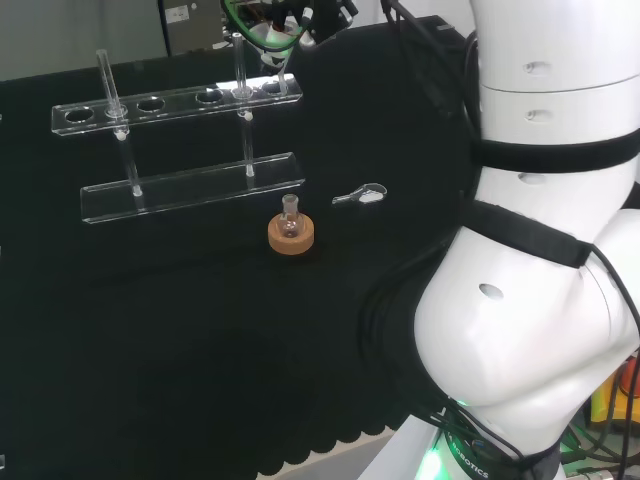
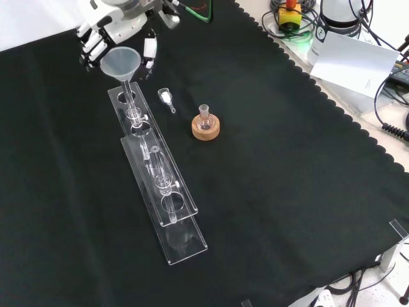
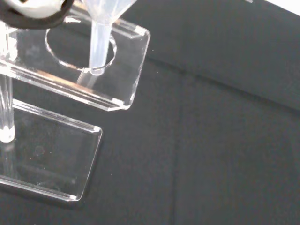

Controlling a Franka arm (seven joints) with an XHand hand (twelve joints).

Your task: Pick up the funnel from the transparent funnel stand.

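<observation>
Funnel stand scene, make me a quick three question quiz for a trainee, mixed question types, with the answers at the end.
1. True or false: in the wrist view, the funnel stem tip is at a hole of the transparent funnel stand.
2. In the front view, what does the small flask sit on? A) a red ribbed ring B) a cork ring C) bare cloth
3. In the front view, which thing lies between the stand and the flask?

Key:
1. True; the hand is around the funnel's cone, and the stem ends at the hole's level.
2. B, the cork ring.
3. A small clear scoop.
</observation>
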